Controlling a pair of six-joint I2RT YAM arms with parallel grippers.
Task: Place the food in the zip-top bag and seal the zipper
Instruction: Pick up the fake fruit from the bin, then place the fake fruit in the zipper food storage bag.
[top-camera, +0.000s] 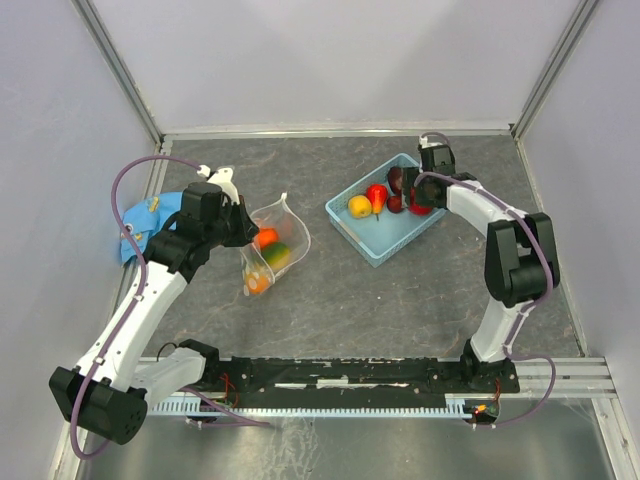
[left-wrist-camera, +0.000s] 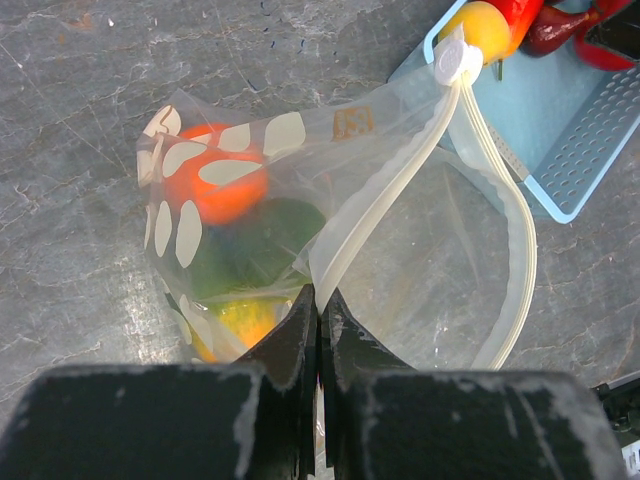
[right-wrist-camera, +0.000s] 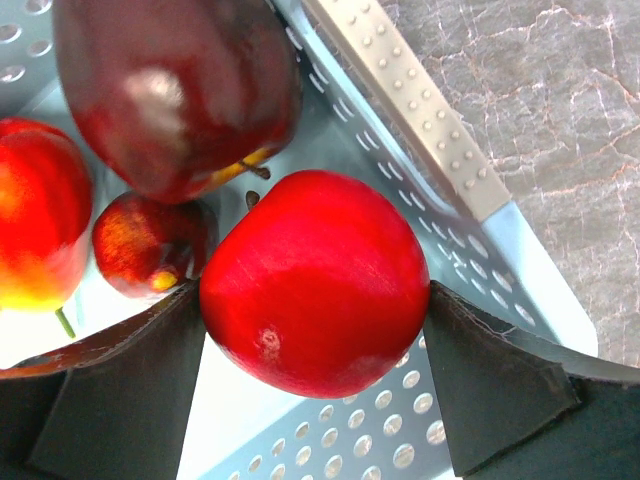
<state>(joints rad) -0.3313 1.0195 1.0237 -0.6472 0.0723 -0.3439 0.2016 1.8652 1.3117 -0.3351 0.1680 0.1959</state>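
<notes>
Right wrist: red fruit (right-wrist-camera: 315, 283) between jaws

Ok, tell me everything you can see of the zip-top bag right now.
The zip-top bag is clear, crinkly plastic with white oval marks on one part. Its mouth gapes open, the whitish zipper unsealed, a white slider at one end. The left hand is shut on one zipper strip. Inside lie three food pieces: an orange piece, a green piece and a yellow-orange piece. It sits left of the blue basket, apart from it.
</notes>
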